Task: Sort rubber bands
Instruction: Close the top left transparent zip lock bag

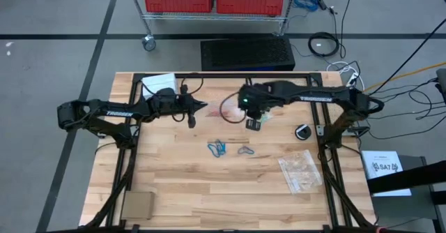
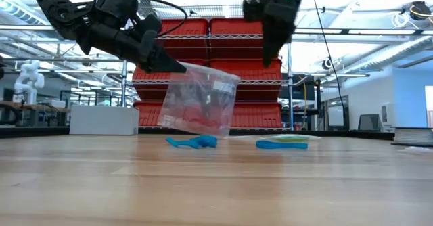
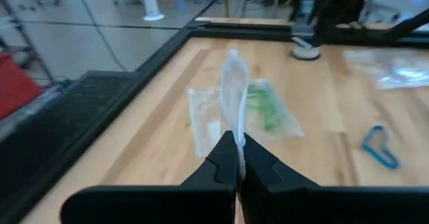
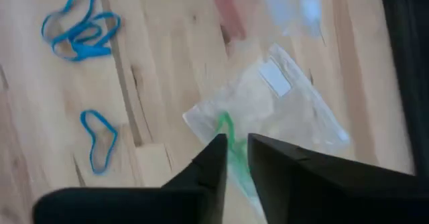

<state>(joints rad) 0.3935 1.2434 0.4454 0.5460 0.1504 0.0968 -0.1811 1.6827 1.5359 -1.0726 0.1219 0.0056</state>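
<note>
Left gripper [image 3: 236, 158] pinched one clear bag [image 2: 199, 101] aloft. Right gripper [image 4: 236, 158] narrow, nothing visibly held. Blue rubber bands [image 1: 217, 148]: one cluster, one single [image 4: 98, 138].

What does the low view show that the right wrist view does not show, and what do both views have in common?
Only the low view shows the left gripper shut on a clear bag with red bands inside, lifted off the table, with red bins behind.

Only the right wrist view shows the right gripper above a second clear bag lying on the wood, something green in it, jaws slightly apart.

Both show blue rubber bands lying loose on the table.
</note>
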